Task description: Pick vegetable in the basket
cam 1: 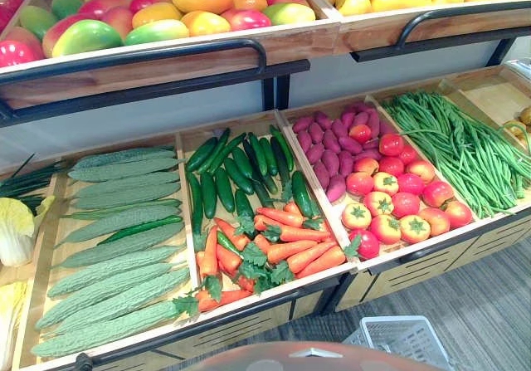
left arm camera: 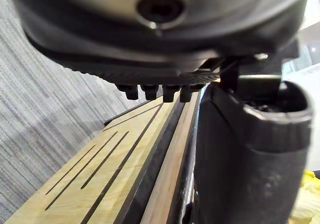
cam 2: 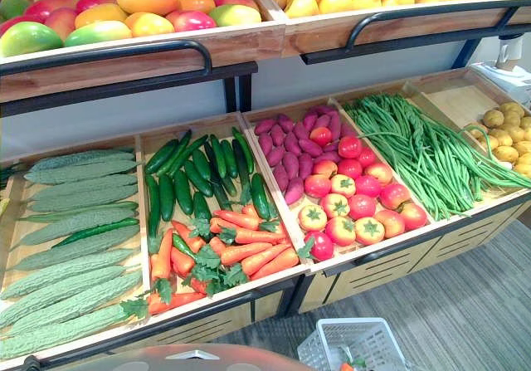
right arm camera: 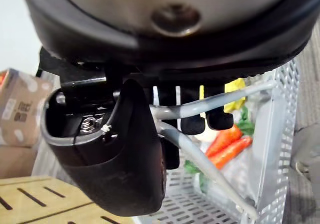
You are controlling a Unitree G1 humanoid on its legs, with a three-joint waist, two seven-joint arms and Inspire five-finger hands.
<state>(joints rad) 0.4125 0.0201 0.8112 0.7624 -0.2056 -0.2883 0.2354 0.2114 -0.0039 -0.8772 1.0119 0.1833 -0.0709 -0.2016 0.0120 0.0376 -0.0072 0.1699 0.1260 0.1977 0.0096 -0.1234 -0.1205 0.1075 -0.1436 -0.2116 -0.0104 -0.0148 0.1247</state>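
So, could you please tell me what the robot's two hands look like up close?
Both are dark. The left hand has a silver-grey rounded housing with a round recessed hole, a row of black fingers and a bulky black thumb with a greyish rim. The right hand looks the same, its glossy thumb showing a small screw inside the rim.

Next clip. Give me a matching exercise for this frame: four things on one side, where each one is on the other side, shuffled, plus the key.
Things:
1. carrots
2. tomatoes
3. mangoes
4. basket

Places:
A. on the upper shelf
B. handles held in the curled right hand
C. next to the cucumbers, on the robot's side
D. next to the purple vegetables, on the robot's side

Pairs: 1-C, 2-D, 3-A, 4-B
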